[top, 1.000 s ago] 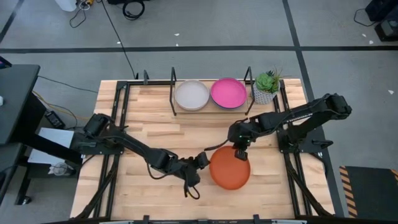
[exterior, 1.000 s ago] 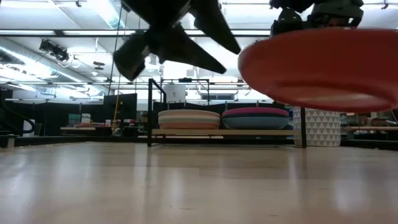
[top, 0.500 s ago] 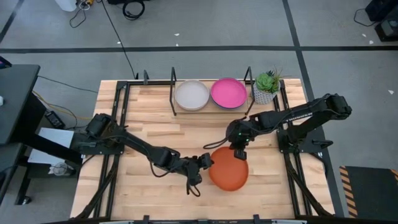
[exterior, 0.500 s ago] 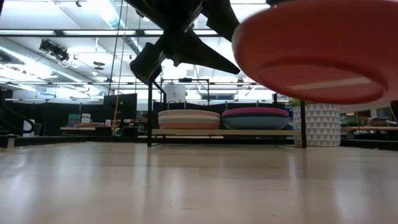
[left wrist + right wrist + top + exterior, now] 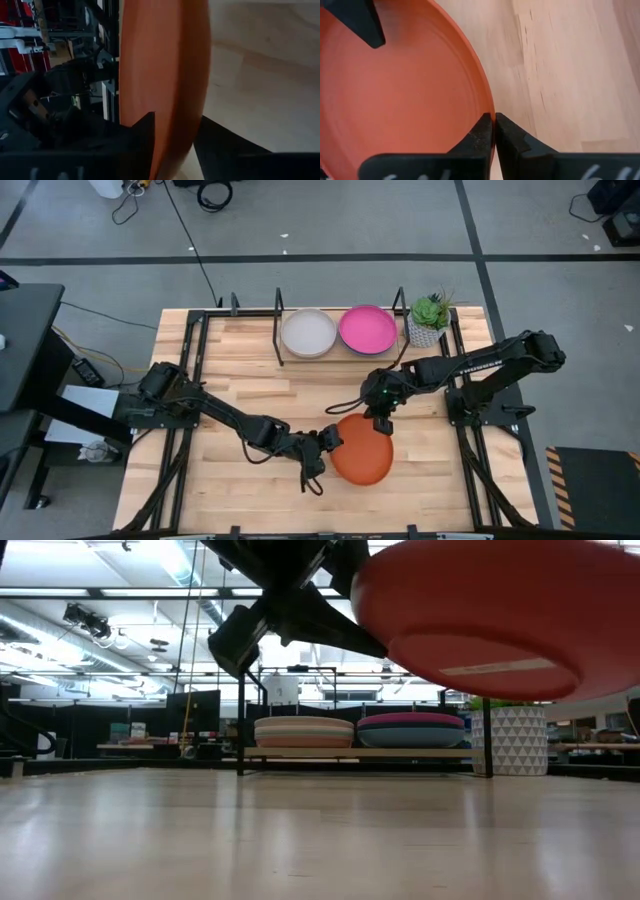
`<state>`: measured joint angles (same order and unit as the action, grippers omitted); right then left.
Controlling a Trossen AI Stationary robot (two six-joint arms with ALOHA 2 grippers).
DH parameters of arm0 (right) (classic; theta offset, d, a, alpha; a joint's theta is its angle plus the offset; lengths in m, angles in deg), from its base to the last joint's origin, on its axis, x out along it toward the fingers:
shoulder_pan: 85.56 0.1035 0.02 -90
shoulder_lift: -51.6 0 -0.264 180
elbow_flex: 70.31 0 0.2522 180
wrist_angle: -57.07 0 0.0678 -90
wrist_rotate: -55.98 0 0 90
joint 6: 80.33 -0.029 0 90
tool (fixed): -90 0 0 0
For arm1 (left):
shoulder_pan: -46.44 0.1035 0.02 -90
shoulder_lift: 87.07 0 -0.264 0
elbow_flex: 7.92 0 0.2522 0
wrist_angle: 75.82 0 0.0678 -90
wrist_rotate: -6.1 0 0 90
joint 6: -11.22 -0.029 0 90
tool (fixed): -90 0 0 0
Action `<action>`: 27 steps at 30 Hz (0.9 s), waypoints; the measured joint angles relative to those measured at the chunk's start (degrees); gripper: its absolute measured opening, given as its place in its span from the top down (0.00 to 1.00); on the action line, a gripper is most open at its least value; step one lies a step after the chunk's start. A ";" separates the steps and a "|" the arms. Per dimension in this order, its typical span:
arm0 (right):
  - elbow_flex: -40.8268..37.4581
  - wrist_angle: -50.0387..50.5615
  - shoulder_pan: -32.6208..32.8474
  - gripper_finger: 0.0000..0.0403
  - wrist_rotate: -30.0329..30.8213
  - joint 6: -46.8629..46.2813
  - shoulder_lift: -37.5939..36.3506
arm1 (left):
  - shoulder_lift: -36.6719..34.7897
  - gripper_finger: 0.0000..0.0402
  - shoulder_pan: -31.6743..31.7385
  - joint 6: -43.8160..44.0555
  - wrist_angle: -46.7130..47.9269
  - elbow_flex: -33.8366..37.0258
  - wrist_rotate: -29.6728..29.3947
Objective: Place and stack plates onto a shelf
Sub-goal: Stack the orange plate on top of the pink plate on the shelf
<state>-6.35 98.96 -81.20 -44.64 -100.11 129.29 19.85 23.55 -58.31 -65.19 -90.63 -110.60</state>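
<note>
An orange plate [image 5: 362, 460] hangs above the table's near middle, clear of the wood in the low view [image 5: 490, 610]. My right gripper [image 5: 378, 420] is shut on its far rim. My left gripper [image 5: 330, 442] is at its left rim, with one finger on each face of the plate [image 5: 170, 75]. The shelf [image 5: 340, 360] stands at the far edge. It carries a stack topped by a cream plate [image 5: 308, 333] and a stack topped by a magenta plate [image 5: 367, 329]. Both stacks rest flat on it. My left gripper has the plate's left rim [image 5: 172, 150] between its two fingers, one finger [image 5: 145, 135] on each face. It comes at the rim about level, from the table's left. The plate is clear of the table. My right gripper pinches the plate's far rim [image 5: 487, 107] between its two fingers [image 5: 480, 132], one inside the plate and one outside. The fingers slant down from the far right. The plate hangs below them, slightly tilted and clear of the table.
A potted plant [image 5: 430, 318] in a white patterned pot stands just right of the shelf. A bigger black frame with long rails [image 5: 200, 350] runs along the table's edges. Bare wood lies between the held plate and the shelf.
My right gripper has carried the orange plate a little toward the table's left edge and up. The plate's left rim has come in between my left gripper's fingers. The plate stays clear of the table.
</note>
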 joint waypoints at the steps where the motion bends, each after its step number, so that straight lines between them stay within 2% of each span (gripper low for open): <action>1: 0.00 -0.36 0.00 0.94 0.00 0.10 0.00 | 0.00 0.69 -0.13 0.14 0.06 0.00 0.00; 10: 0.02 -3.71 -0.04 0.90 0.45 0.89 -0.02 | 0.00 0.88 -0.05 1.05 0.44 0.00 0.20; 16: 0.02 -4.03 -0.35 0.84 1.43 0.60 -3.07 | 0.00 0.90 -0.07 2.25 1.73 0.02 3.87; 22: 0.02 -1.06 -1.05 0.80 10.01 -1.56 -11.43 | 0.00 0.88 -0.25 4.06 2.62 0.02 4.02; 27: 0.04 1.44 2.22 0.79 18.78 -3.27 -18.69 | 0.00 0.89 0.79 4.39 2.68 0.01 -4.75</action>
<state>-6.31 100.41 -78.98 -25.86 -103.38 110.60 19.85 24.34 -53.92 -62.51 -90.61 -115.35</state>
